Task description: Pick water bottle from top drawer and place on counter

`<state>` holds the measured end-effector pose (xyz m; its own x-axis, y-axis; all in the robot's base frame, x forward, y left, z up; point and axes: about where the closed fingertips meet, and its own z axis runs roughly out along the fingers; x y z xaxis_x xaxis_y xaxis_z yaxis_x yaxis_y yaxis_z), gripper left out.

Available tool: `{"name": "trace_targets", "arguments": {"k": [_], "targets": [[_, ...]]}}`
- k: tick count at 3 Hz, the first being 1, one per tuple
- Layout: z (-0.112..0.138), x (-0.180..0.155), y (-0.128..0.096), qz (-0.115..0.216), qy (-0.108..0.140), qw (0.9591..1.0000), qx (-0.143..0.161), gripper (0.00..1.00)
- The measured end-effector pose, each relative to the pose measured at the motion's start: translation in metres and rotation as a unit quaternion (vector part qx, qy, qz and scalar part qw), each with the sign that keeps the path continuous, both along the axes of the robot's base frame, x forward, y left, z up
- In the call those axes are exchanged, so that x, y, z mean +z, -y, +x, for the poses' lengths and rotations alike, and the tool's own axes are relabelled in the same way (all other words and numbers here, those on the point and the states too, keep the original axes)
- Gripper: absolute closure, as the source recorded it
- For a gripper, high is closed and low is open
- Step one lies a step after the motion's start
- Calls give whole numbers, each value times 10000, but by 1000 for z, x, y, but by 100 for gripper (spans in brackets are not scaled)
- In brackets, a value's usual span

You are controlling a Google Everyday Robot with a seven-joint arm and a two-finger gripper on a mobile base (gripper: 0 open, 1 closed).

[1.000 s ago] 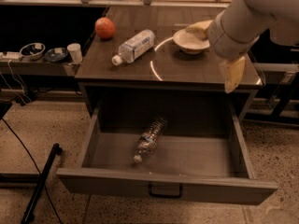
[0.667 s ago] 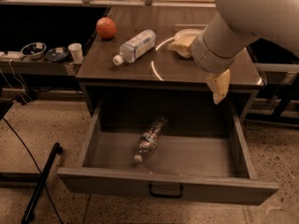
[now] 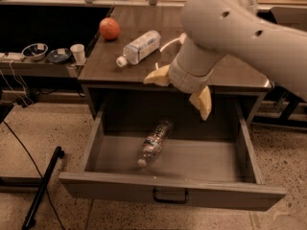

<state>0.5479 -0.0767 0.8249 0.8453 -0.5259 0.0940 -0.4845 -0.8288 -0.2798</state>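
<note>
The water bottle (image 3: 153,143) lies on its side in the open top drawer (image 3: 240,143), white cap toward the drawer front, near the middle. The drawer's black handle (image 3: 170,196) shows at its front. My gripper (image 3: 175,99) hangs over the counter's front edge, above the back of the drawer and up and to the right of the bottle. Its two yellowish fingers (image 3: 203,102) are spread apart and hold nothing. The dark wood counter (image 3: 115,49) with a thin white circle line (image 3: 165,44) lies behind, partly covered by my arm.
A fatter clear bottle (image 3: 139,47) with a whitish label lies on the counter's left half, with an orange-red ball (image 3: 109,28) behind it. A side shelf at left holds bowls (image 3: 34,51) and a white cup (image 3: 77,53). A black pole (image 3: 43,186) leans on the floor at left.
My arm has swung left and down, from the counter's right side to its front edge over the drawer. It now covers the bowl on the counter. The water bottle has not moved.
</note>
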Motion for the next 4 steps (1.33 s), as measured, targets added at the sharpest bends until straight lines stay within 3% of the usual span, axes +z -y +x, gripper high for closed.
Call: {"name": "trace_targets", "arguments": {"k": [1,2,3,4], "targets": [[-27,-70,-20,-682,-341,9936,831,0],[-23,-146,-15,-1621,-439,9801,1056,0],[-7,-170,-19,-1849,-442,9769,974,0],[-1,-191,-34,-1603,-749,9799,919,19]]}}
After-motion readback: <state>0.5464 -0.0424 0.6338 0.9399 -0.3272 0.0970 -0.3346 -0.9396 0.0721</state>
